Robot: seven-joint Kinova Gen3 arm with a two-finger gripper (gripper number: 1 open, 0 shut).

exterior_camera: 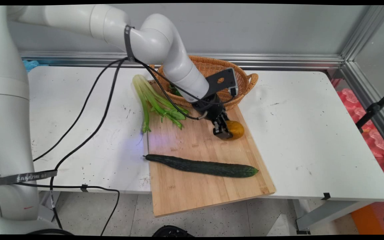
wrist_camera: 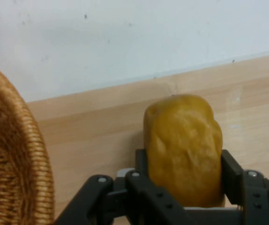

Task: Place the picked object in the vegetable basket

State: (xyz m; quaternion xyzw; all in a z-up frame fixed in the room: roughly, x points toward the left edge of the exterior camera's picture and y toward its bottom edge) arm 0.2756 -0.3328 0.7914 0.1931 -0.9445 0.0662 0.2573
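Observation:
A yellow-brown potato (exterior_camera: 236, 129) (wrist_camera: 183, 147) lies on the wooden cutting board (exterior_camera: 192, 193) near its far right side. My gripper (exterior_camera: 224, 131) (wrist_camera: 183, 180) is down at the board with its fingers (wrist_camera: 232, 172) pressed against both sides of the potato, shut on it. A long dark cucumber (exterior_camera: 202, 165) lies across the board nearer the front. Green celery (exterior_camera: 155, 103) rests half on the board's far left corner, half on the table.
A woven wicker basket (exterior_camera: 245, 80) (wrist_camera: 12, 159) stands just behind the board, close to the gripper, with something green inside partly hidden by the arm. Black cables hang over the table's left half. The board overhangs the table's front edge (exterior_camera: 312, 196).

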